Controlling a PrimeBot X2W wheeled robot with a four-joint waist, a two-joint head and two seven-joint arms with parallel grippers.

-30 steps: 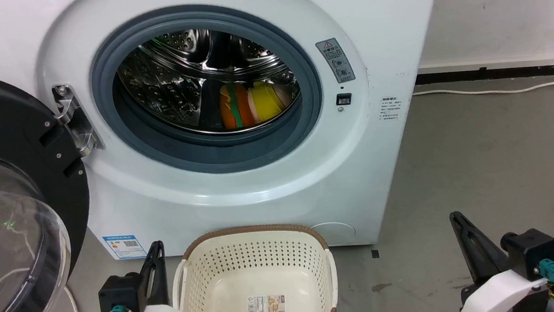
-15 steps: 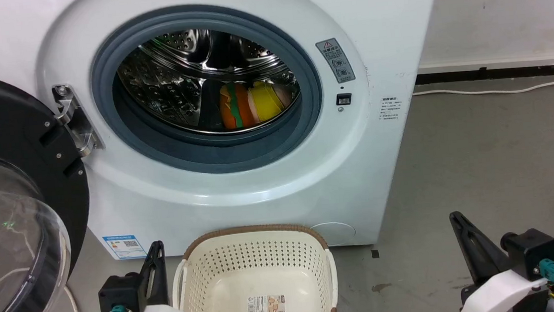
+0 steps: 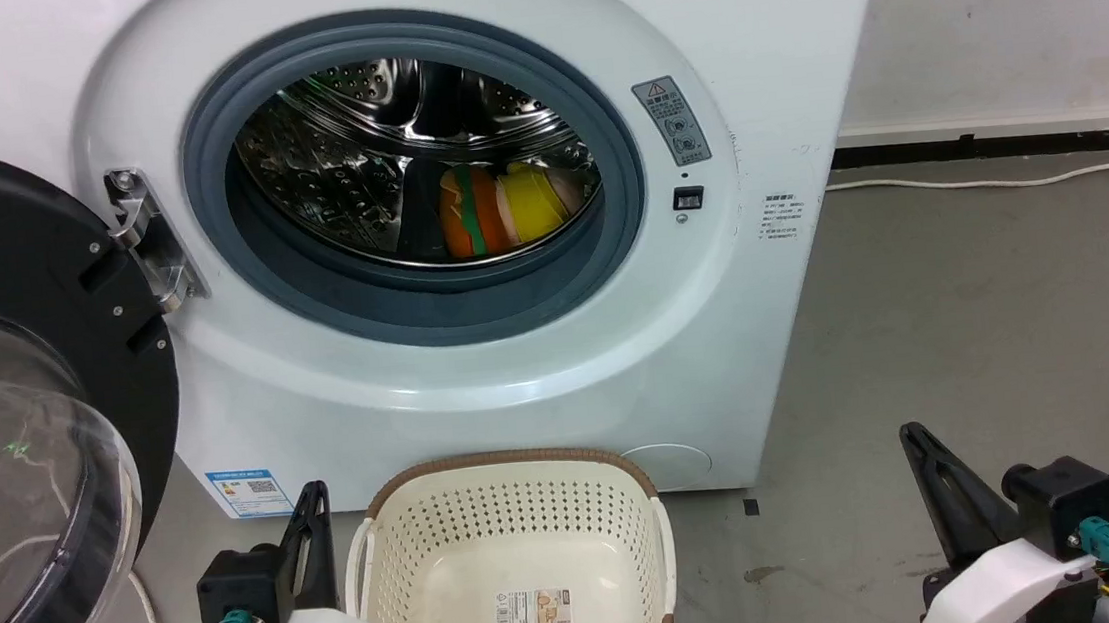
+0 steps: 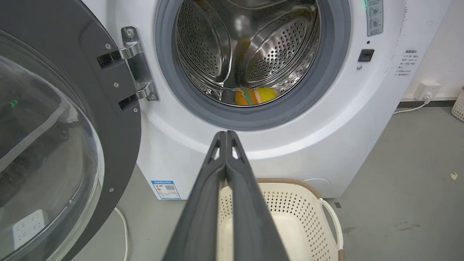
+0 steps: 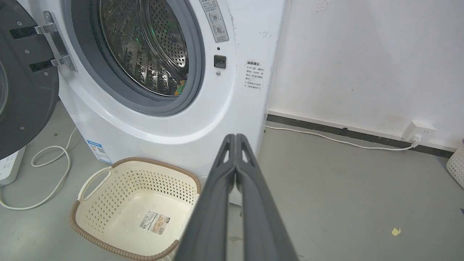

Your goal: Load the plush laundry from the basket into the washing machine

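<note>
Left gripper (image 4: 225,135) and right gripper (image 5: 235,137): both clenched empty, parked low either side of the basket (image 3: 508,464); nothing moved over the last second; basket bare, perforated cream plastic, woven brown rim; orange plush (image 3: 467,227) and yellow plush (image 3: 537,201), soft and rounded, touch inside the perforated steel drum (image 3: 341,169) of the washing machine (image 3: 753,53); loading judged complete.

Head view downward, wrist views forward, all sharing washing machine (image 3: 522,395)
</note>
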